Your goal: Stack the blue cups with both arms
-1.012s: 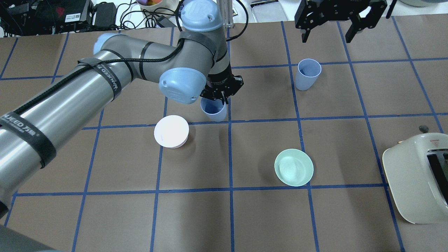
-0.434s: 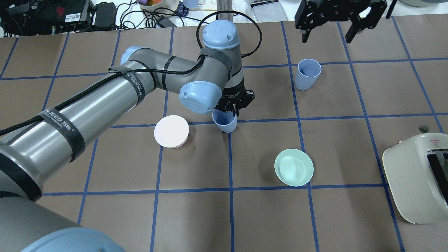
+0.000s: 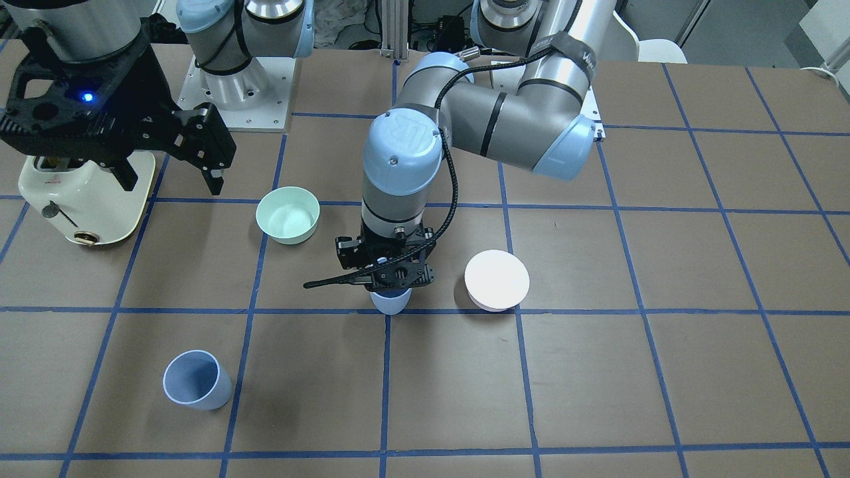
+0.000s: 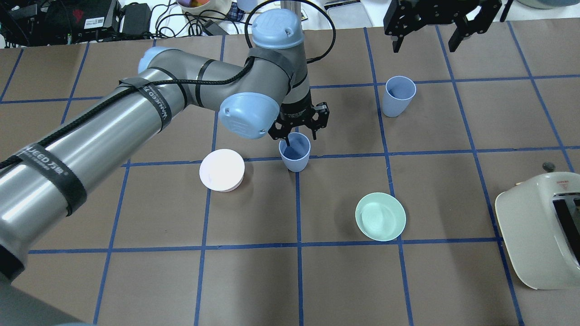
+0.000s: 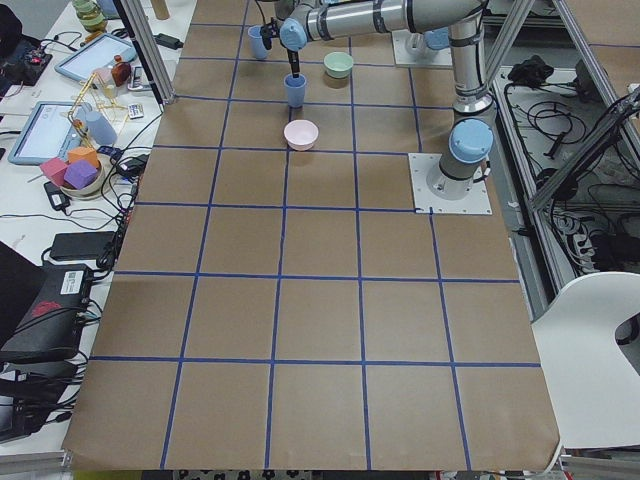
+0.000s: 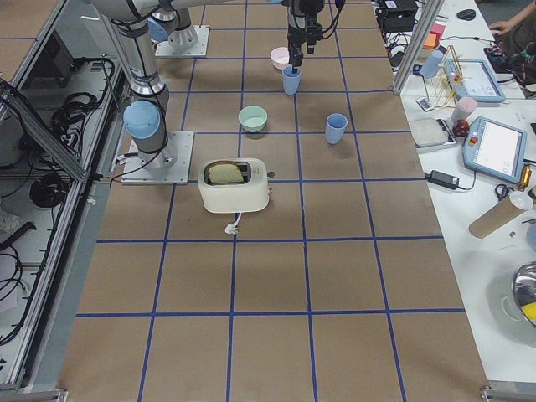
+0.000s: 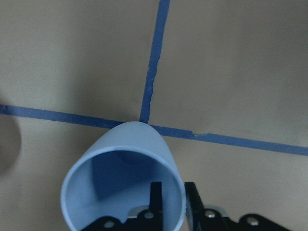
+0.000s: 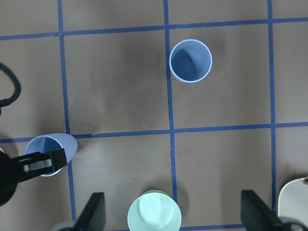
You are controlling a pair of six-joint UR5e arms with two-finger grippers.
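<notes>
One blue cup (image 4: 295, 157) stands at a blue tape crossing near the table's middle. My left gripper (image 4: 297, 139) is opening at its rim. In the left wrist view one finger (image 7: 156, 193) is inside the cup (image 7: 120, 168) and the other is outside its wall. It also shows under the gripper (image 3: 392, 284) in the front view (image 3: 390, 302). The second blue cup (image 4: 398, 96) stands upright and alone at the far right, also in the right wrist view (image 8: 190, 61). My right gripper (image 4: 426, 43) hangs open and empty high above it.
A pale pink-white bowl (image 4: 222, 170) sits just left of the just-released cup. A mint-green bowl (image 4: 380, 216) sits nearer and to the right. A cream toaster (image 4: 539, 231) stands at the right edge. Cables and boxes line the table's far edge.
My left arm has carried the blue cup right and slightly nearer, from beside the pink-white bowl to the tape crossing, and it now stands more upright. The right gripper has not moved.
</notes>
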